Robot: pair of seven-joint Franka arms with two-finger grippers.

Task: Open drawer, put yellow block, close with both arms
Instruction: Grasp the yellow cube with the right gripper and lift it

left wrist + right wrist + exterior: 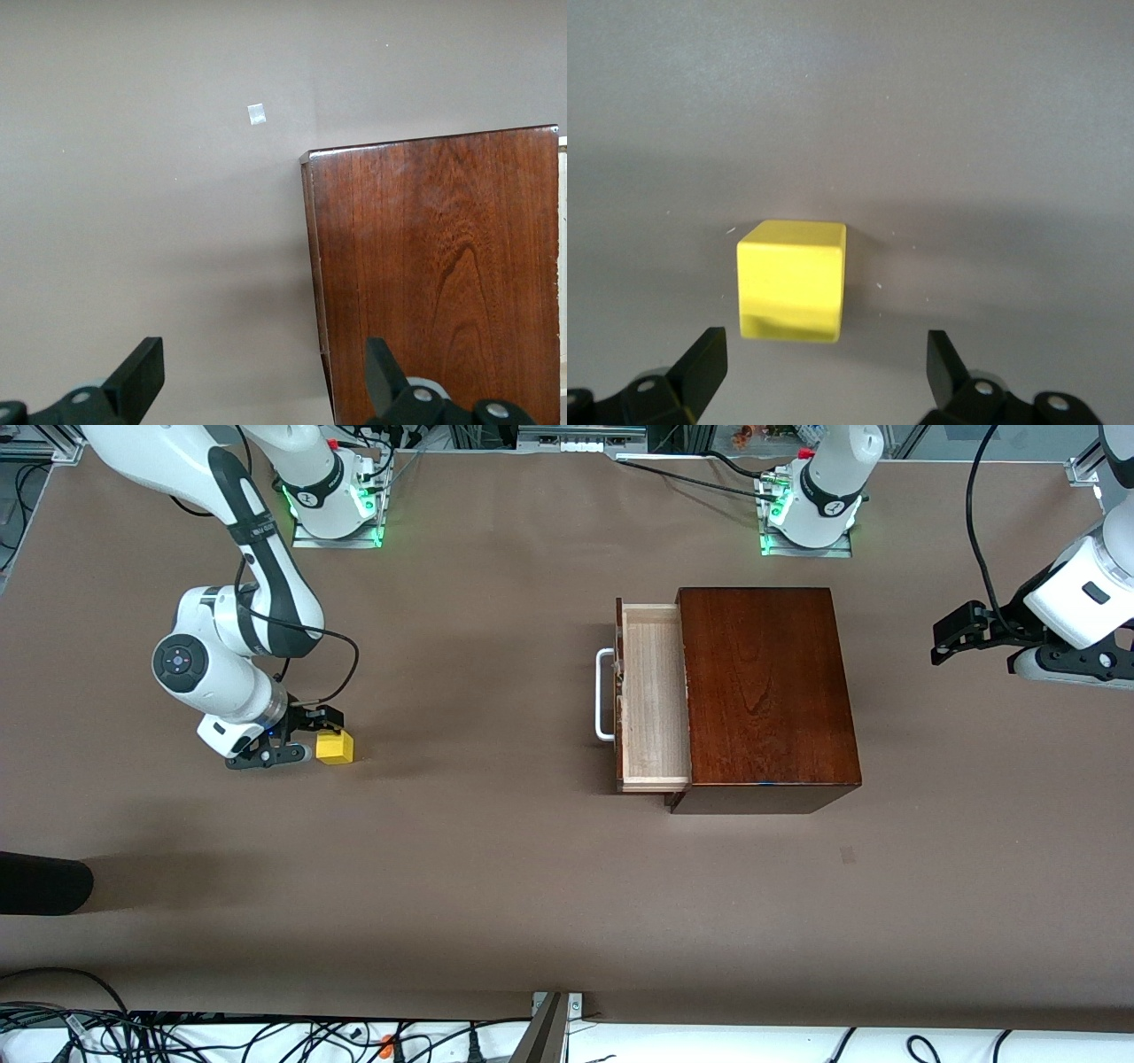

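Note:
The yellow block sits on the brown table toward the right arm's end. My right gripper is low beside it, open and empty; in the right wrist view the block lies just ahead of the gripper, not between the fingers. The drawer stands pulled out of the dark mahogany box, its pale tray empty, with the white handle facing the right arm's end. My left gripper waits open in the air past the box at the left arm's end; its wrist view shows the gripper and the box top.
A small tape patch lies on the table nearer the camera than the box; it also shows in the left wrist view. A dark object pokes in at the right arm's end. Cables run along the near edge.

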